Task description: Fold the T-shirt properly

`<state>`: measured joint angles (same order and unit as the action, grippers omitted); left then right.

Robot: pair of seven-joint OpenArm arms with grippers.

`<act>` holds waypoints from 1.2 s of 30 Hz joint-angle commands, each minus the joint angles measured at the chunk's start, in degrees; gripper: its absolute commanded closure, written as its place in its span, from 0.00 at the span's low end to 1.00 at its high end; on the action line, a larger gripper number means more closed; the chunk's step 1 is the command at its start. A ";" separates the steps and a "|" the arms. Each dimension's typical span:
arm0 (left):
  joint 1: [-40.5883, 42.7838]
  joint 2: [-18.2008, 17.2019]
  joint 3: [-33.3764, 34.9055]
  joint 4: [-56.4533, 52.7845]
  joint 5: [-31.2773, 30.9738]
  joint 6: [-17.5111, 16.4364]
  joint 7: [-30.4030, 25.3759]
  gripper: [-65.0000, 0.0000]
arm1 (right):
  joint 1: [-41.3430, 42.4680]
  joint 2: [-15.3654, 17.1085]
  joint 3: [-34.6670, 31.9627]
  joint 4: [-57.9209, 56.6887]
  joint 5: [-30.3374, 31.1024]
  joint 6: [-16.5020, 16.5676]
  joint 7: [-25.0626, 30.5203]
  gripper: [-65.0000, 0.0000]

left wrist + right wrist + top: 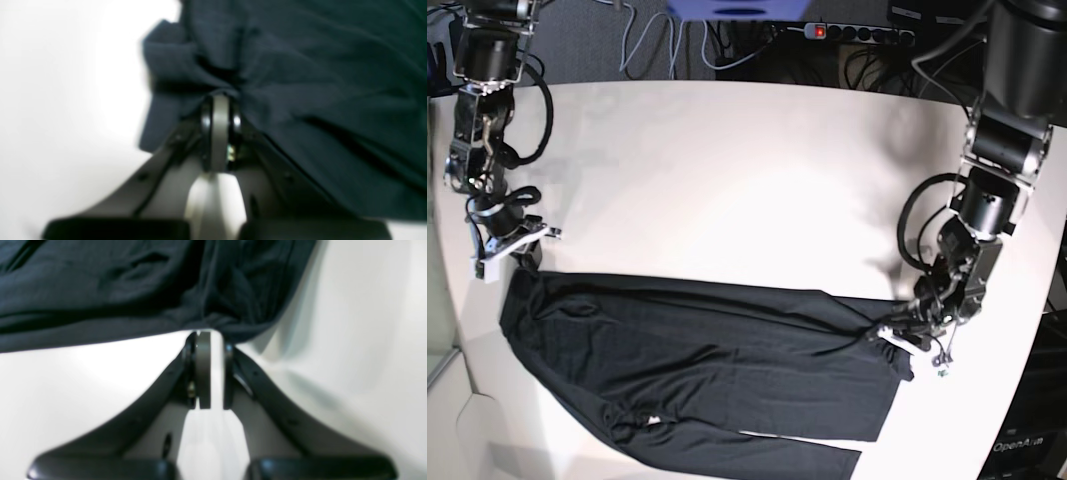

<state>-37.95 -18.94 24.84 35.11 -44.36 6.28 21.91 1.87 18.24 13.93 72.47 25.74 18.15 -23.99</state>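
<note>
The black T-shirt (707,370) lies spread across the near half of the white table (727,180), and a small white tag (652,421) shows near its front edge. My left gripper (889,335) is at the shirt's right end, low over the table. In the left wrist view this gripper (220,98) is shut on a bunch of the dark fabric (300,66). My right gripper (515,258) is at the shirt's far left corner. In the right wrist view its jaws (210,335) pinch the gathered cloth edge (100,290).
A power strip (857,32) and loose cables (657,45) lie beyond the table's far edge. The table's left edge curves in near the right arm (477,110). The left arm's cable loop (917,225) hangs over the table at the right.
</note>
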 commanded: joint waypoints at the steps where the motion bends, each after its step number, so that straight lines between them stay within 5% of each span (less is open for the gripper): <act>1: -3.67 0.35 -0.27 0.54 -0.17 -0.61 -2.35 1.00 | 0.99 0.88 0.35 1.69 0.68 0.44 1.44 0.96; 11: -11.32 1.22 -0.27 -3.51 -0.43 -0.61 -4.11 1.00 | -2.70 0.88 0.53 3.36 0.68 0.44 1.53 0.96; 16: -10.09 1.14 0.08 -3.51 0.01 -1.14 2.04 1.00 | -3.06 0.88 0.53 3.45 0.68 0.44 1.61 0.96; 29: -1.21 -7.48 0.26 19.70 0.36 -0.61 13.30 1.00 | -2.88 0.71 0.53 3.45 0.68 0.44 1.79 0.96; 36: 0.64 -4.31 0.08 19.35 15.92 -1.14 16.90 1.00 | -2.97 0.62 0.53 3.45 0.68 0.44 1.79 0.96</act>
<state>-35.40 -23.53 25.21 53.52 -27.70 5.69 40.03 -1.91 17.96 14.13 74.76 25.91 18.20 -23.70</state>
